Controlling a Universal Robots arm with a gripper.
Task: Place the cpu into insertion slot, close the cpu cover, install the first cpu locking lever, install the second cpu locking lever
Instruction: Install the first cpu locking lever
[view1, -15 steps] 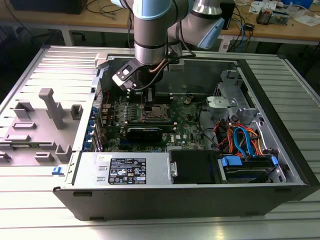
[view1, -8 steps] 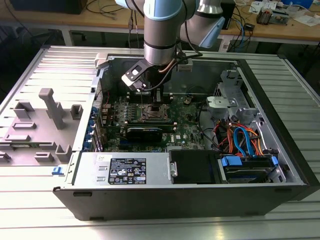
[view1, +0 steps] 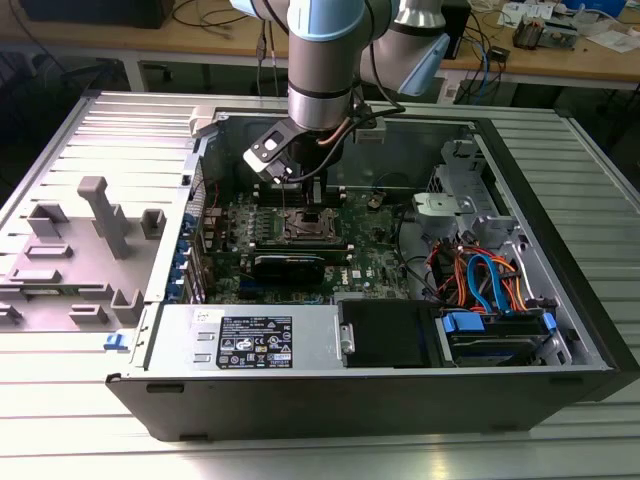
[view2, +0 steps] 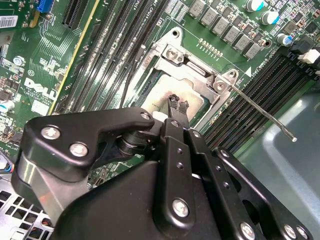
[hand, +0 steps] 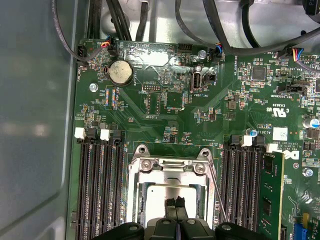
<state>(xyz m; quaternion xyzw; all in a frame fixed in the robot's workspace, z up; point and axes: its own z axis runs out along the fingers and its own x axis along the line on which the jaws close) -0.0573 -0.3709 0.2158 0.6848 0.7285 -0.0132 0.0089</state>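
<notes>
First wrist view, lower centre: closed pincer over cpu; off-centre pressure could tilt it in insertion slot.

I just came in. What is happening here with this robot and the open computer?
A robot arm reaches into the open computer case, above the motherboard. Its gripper, fingertips together, sits right over the cpu, which lies in the insertion slot. The cpu cover seems to lie flat around the chip. One thin locking lever sticks out sideways and looks unlatched.
</notes>
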